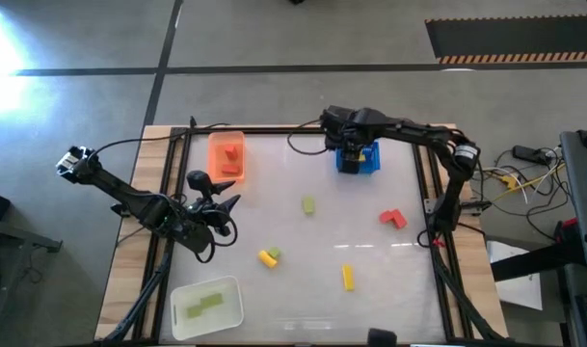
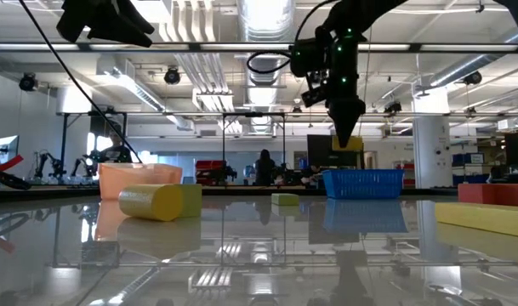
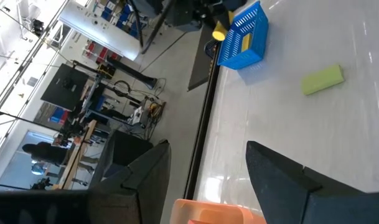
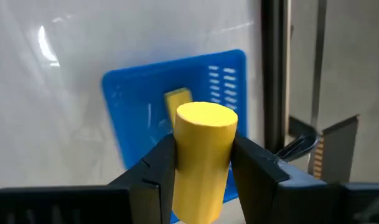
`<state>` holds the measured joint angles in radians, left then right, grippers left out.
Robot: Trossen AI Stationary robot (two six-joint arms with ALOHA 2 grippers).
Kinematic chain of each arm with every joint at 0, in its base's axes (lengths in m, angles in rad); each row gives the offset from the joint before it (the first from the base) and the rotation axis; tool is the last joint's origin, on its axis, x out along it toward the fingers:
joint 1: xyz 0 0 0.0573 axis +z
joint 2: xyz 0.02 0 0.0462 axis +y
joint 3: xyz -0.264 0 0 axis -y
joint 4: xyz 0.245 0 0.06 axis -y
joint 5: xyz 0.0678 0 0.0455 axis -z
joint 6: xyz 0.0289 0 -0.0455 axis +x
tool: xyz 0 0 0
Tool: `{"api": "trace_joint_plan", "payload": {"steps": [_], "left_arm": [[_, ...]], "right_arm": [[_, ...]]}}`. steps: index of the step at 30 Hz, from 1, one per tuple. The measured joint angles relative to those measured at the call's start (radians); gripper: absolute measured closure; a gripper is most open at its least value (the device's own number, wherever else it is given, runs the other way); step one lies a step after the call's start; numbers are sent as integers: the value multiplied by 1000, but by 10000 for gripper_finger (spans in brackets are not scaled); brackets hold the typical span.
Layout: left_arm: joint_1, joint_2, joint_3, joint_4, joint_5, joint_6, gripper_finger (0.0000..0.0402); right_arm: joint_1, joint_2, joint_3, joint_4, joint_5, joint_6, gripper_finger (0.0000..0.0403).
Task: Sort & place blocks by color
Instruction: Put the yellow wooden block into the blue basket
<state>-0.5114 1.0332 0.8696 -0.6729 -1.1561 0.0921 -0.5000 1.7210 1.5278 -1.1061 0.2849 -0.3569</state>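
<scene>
- the right gripper point(image 4: 201, 168) hangs over the blue tray point(image 1: 368, 160) near the worktop's far edge, jaws clamped on a yellow cylinder block point(image 4: 203, 155), which is held in the air above the tray.
- one yellow block point(image 4: 178, 101) already lies inside that tray.
- the orange tray point(image 1: 216, 146) at the far left holds red blocks point(image 1: 231, 160); the white tray point(image 1: 233, 310) at the near left corner holds light green blocks point(image 1: 202, 305).
- loose on the worktop: a green block point(image 1: 308, 204) near the middle, a red block point(image 1: 393, 219) toward the right edge, a yellow and green pair point(image 1: 268, 255), and a yellow bar point(image 1: 348, 278) nearer the front edge.
- the left gripper point(image 1: 219, 207) waits beside the orange tray, jaws apart and empty.
- judged from this, the sorting is roughly halfway: one drop is pending, five pieces are left.
</scene>
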Motion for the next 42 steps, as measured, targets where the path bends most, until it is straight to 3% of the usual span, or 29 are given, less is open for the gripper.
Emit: {"api": "trace_joint_plan", "payload": {"steps": [19,27,33,42], "left_arm": [[1,0,0,1,0,0,210],[1,0,0,1,0,0,210],[1,0,0,1,0,0,210],[1,0,-2,1,0,-1,210]], "right_arm": [[-131,1,-222,268,-84,-265,289],[-144,1,-247,305,-135,-275,284],[-144,1,-247,304,-137,-291,259],[-144,1,-248,304,-136,-272,255]]}}
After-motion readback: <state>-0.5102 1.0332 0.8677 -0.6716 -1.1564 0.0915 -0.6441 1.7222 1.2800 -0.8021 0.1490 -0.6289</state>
